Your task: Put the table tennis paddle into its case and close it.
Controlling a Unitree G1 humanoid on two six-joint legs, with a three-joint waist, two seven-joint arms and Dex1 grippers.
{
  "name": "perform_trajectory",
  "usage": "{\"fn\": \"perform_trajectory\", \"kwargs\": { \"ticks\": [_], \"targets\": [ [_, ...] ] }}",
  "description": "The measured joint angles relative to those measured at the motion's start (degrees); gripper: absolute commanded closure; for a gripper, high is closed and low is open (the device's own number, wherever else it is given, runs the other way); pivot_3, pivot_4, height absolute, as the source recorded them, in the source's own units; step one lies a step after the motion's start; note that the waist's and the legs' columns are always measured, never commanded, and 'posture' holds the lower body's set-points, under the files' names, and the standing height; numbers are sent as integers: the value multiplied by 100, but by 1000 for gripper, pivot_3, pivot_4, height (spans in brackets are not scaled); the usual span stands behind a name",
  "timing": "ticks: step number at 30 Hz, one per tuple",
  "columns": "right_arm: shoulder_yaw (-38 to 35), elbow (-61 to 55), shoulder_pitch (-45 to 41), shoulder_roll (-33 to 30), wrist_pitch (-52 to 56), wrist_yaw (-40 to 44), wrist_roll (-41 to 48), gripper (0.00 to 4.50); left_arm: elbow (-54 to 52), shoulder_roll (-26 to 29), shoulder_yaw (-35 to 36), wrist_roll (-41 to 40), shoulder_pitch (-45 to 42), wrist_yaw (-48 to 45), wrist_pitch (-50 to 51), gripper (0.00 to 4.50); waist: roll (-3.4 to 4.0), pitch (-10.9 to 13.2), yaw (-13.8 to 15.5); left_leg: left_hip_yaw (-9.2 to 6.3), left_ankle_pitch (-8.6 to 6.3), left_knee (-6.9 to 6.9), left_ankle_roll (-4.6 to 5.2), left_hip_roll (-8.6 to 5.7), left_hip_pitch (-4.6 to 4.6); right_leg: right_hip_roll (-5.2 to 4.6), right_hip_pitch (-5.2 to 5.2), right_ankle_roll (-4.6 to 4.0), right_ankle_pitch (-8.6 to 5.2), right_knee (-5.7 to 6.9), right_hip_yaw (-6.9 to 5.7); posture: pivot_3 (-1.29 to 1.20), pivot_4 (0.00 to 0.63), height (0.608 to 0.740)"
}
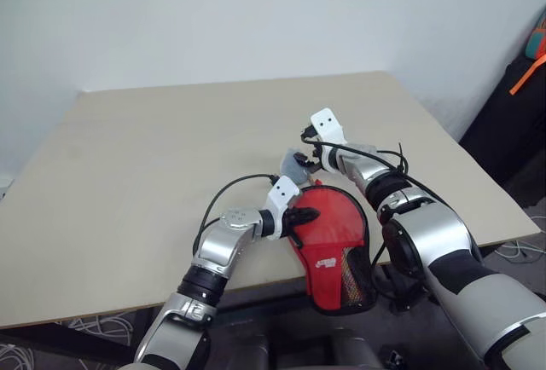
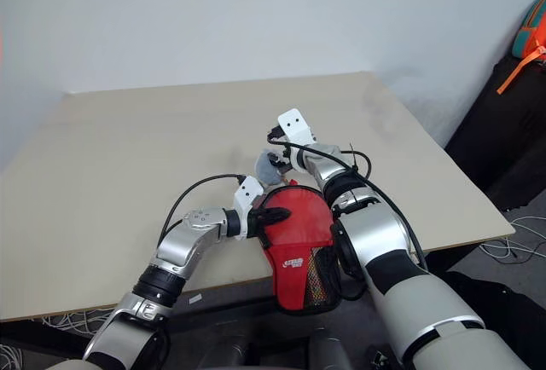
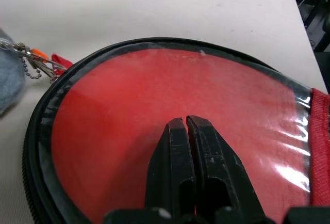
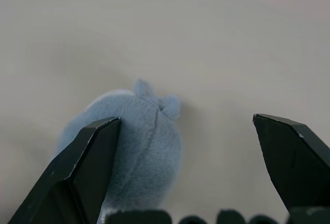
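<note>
Left eye view: at the near edge of the light wooden worktop lies the red, paddle-shaped fabric case with white logo and black mesh end; the mesh end overhangs the near edge. In the left wrist view, the round red rubber face of the table tennis paddle sits inside the case's black zipper rim, under what appears to be a clear film. The handle cannot be made out.

The left gripper rests at the left side of the case. Its fingers are pressed together, holding nothing, tips over the red face.

Just beyond the case lies a small pale blue-grey plush lump, linked by a bead chain to the zipper area. The right gripper hovers at this lump with fingers spread wide, one over it and the other well clear to its right, not closed on it.

Judged step: the paddle is stowed; closing remains. The next move calls for the right fingers to pinch the plush pull and draw the zipper round the rim while the left fingers hold the case steady.
</note>
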Motion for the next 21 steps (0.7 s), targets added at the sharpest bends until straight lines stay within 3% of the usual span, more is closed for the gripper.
{"fn": "perform_trajectory", "kwargs": {
  "ticks": [11, 21],
  "targets": [
    [76, 3, 161, -117, -92, -131, -428, 30, -45, 71, 1, -7, 13, 60, 10, 4500, 18, -7, -114, -8, 0, -7, 0, -2, 3, 0, 1, 0, 0, 1, -2, 0, 0, 740],
    [211, -215, 698, -942, 52, 547, -674, 30, 48, 64, -1, -8, -17, -5, -4, 4500, 25, -6, -118, -6, 0, -7, 1, -4, 3, -1, 4, 0, 0, -1, 0, 0, 0, 740]
  ]
}}
